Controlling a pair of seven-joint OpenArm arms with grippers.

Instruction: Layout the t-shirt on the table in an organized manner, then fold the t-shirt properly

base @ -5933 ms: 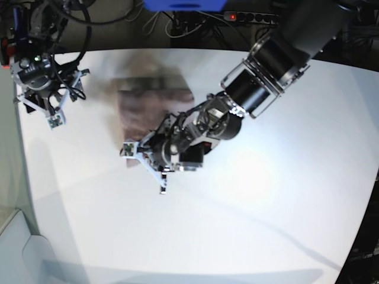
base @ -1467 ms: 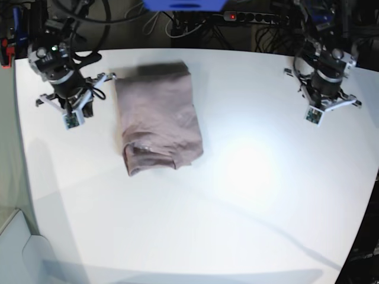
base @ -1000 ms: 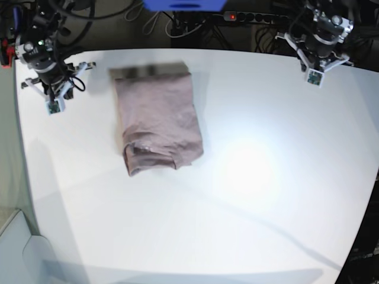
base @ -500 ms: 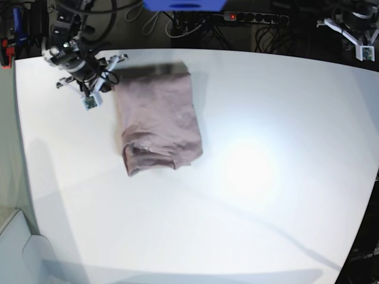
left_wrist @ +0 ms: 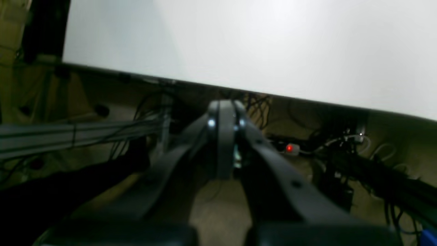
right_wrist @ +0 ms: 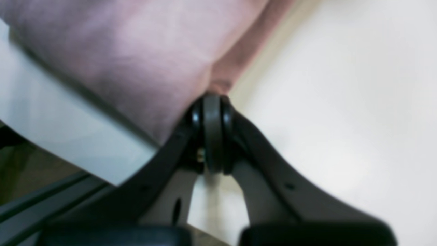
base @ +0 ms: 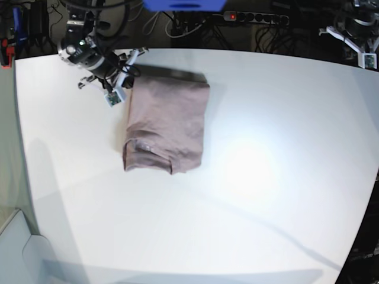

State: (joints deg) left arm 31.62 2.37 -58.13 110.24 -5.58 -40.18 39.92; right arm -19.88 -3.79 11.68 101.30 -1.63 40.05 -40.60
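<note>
The mauve t-shirt (base: 166,121) lies folded into a compact rectangle on the white table (base: 266,207), left of centre. My right gripper (base: 120,84) is shut and sits at the shirt's far left corner. In the right wrist view its tips (right_wrist: 212,102) press against the edge of the t-shirt (right_wrist: 136,51), with no cloth seen between them. My left gripper (base: 361,47) hangs beyond the table's far right edge. In the left wrist view it is shut (left_wrist: 222,112) and holds nothing, with the table (left_wrist: 239,41) beyond it.
Cables and a power strip with a red light (left_wrist: 289,148) lie on the floor behind the table. A blue object (base: 183,5) sits at the top centre behind the far edge. The table edge (right_wrist: 85,150) runs close to the right gripper.
The right gripper moved right against the shirt's far left corner, and the shirt's far end slid right, so it now lies straighter. The left gripper moved from over the shirt to beyond the far right edge.
</note>
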